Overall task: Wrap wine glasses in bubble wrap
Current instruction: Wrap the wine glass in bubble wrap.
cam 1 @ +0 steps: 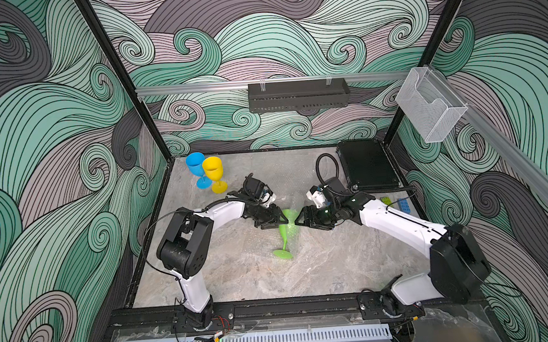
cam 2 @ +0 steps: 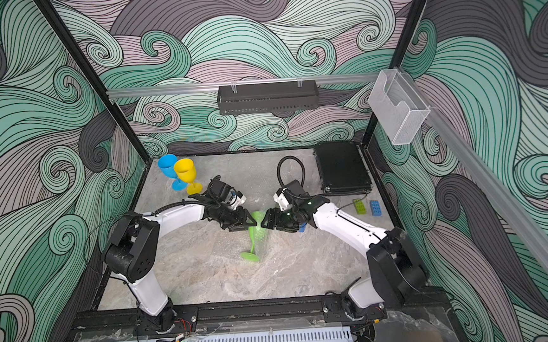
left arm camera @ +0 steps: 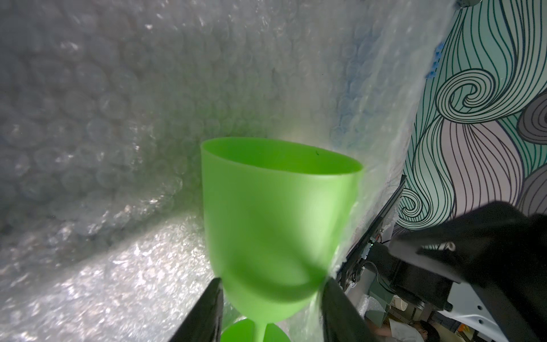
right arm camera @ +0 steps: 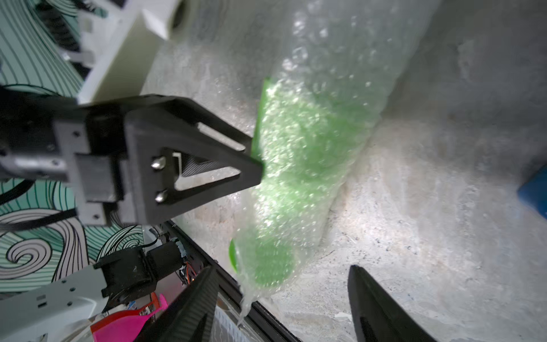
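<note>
The green wine glass (cam 1: 285,233) leans in mid-table, its foot toward the front and its bowl between the two grippers. My left gripper (cam 1: 277,219) is closing on the lower bowl of the green glass (left arm camera: 275,225), with one finger (left arm camera: 207,311) on each side. Bubble wrap (right arm camera: 313,142) is draped over the glass from the right gripper's side and rises behind it as a wall of bubble wrap (left arm camera: 118,118). My right gripper (cam 1: 301,219) stands open just right of the bowl, and in its wrist view the gripper (right arm camera: 284,291) holds nothing. The blue (cam 1: 196,165) and yellow (cam 1: 213,171) glasses stand upright at the back left.
A black case (cam 1: 368,165) lies at the back right. Green (cam 1: 385,201) and blue (cam 1: 404,206) blocks lie by the right wall. A blue object (cam 2: 302,227) sits under the right wrist. A black shelf (cam 1: 297,94) and a clear bin (cam 1: 430,108) hang on the rails.
</note>
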Robot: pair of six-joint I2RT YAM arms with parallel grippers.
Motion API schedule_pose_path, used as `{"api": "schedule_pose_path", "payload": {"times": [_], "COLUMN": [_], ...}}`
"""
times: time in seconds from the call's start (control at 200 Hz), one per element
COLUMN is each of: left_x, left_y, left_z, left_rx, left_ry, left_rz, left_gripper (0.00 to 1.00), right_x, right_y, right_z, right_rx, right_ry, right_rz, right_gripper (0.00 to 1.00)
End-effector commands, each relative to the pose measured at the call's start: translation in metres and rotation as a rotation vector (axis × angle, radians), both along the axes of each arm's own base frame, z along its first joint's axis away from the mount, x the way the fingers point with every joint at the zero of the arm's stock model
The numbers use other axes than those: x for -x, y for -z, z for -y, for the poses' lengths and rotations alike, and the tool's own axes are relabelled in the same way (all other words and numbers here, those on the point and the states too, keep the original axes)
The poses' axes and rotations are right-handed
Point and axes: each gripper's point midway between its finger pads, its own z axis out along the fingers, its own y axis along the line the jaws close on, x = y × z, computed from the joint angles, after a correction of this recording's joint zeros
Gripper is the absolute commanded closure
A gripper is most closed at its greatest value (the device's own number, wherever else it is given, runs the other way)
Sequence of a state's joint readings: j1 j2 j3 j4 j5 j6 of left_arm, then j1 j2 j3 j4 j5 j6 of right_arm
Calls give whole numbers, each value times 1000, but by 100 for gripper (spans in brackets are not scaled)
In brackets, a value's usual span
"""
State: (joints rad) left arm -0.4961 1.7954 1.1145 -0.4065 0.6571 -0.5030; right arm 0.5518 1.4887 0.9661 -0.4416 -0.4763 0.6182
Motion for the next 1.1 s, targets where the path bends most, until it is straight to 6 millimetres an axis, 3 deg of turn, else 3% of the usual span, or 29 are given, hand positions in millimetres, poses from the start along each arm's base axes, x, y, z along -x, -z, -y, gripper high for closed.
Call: {"api": "schedule_pose_path", "payload": {"times": [0.0,0.22,0.6,0.766,0.876,1.091], "left_x": [4,4,9,8,8,34], "left_y": [7,7,6,-9,-28,-43], "left_z": [-8,-8,-10,-8,-6,-12], "left_rx": [-59,-57,-52,-31,6,53], "left_ry": [-6,-2,-3,1,-2,6], "left_rz": [3,6,7,30,55,59], "left_gripper": [51,52,53,52,45,43], "right_x": [-20,-43,-56,-55,-53,-52], "right_y": [4,16,41,54,61,64], "right_z": [0,-13,-21,-15,-13,-10], "right_rx": [4,-16,-2,43,54,72], "right_ry": [45,50,48,58,64,71], "right_rz": [5,-22,-62,-77,-92,-91], "right_gripper": [17,11,14,16,17,18]}}
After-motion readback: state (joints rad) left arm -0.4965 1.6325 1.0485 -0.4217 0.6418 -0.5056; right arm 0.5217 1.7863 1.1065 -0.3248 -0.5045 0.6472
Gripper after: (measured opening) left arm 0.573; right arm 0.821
